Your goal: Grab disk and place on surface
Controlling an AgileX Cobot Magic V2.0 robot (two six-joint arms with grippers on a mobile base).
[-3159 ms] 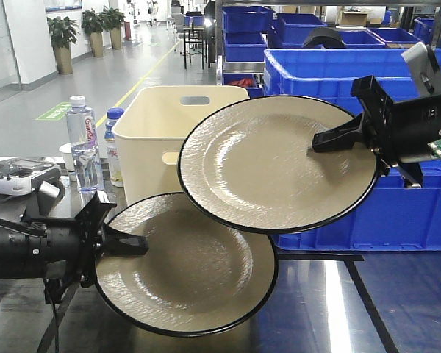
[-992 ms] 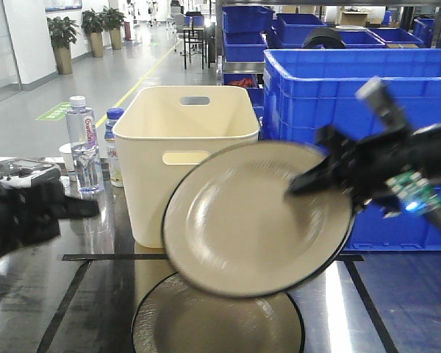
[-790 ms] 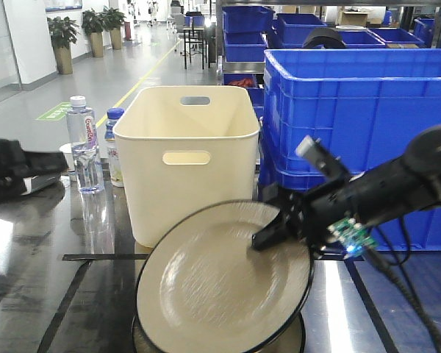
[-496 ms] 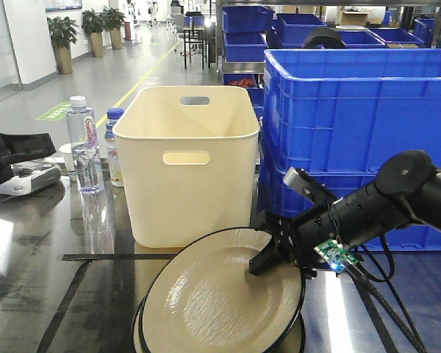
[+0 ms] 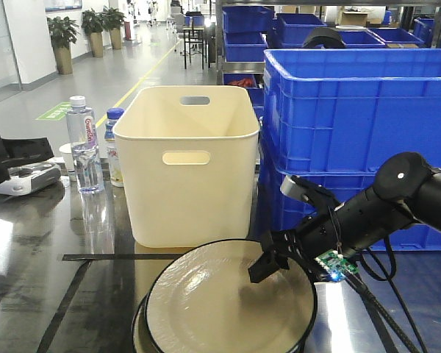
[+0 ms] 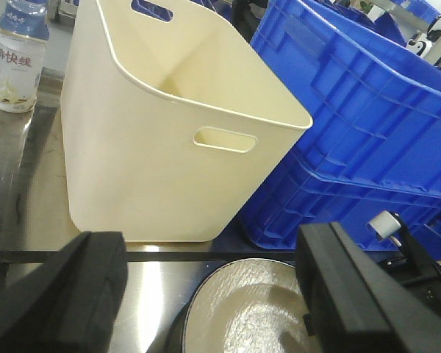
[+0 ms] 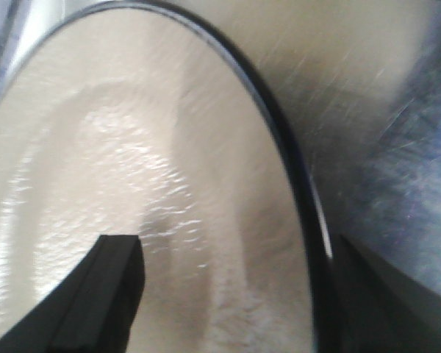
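1. The top disk [image 5: 228,298] sits stacked on another disk [image 5: 140,334] at the near edge of the surface [image 5: 44,279], just in front of the cream bin [image 5: 184,165]. Open tabletop to the left, up to the water bottles [image 5: 81,143].
2. The surface is dark and glossy with a black tape line [image 5: 95,257] running across; blue crates [image 5: 353,118] wall off the far right.
3. The right gripper [image 5: 268,265] reaches in low from the right, over the top disk's far-right rim. From its wrist view the fingers [image 7: 110,294] look spread either side of the rim, probably not pinching it, but it's blurry.
4. The left gripper [image 6: 206,294] is held high at the far left, well away from the stack, jaws spread wide, nothing in them.
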